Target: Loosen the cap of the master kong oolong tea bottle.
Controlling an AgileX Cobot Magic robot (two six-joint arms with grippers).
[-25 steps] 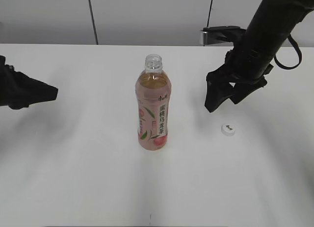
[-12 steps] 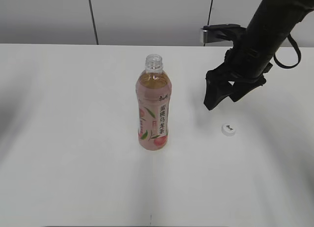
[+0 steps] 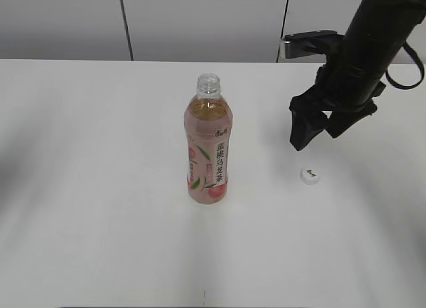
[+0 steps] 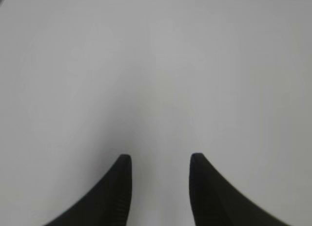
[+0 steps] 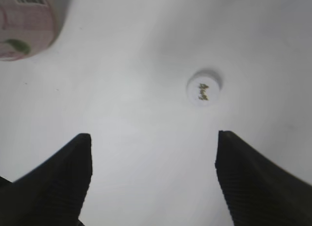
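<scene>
The master kong oolong tea bottle (image 3: 208,148) stands upright in the middle of the white table, its neck open and bare. Its pink base shows at the top left of the right wrist view (image 5: 24,26). The white cap (image 3: 309,176) lies on the table to the bottle's right, dark mark up; it also shows in the right wrist view (image 5: 204,91). My right gripper (image 3: 311,136) hangs open and empty above and a little behind the cap (image 5: 153,138). My left gripper (image 4: 160,160) is open and empty over bare table, out of the exterior view.
The white table (image 3: 100,188) runs to a grey wall at the back. A dark clamp-like part of my right arm shows near the table's far edge.
My left gripper has pulled out of the exterior view to the left. My right gripper has shifted slightly right, away from the bottle. Bottle and cap have not moved.
</scene>
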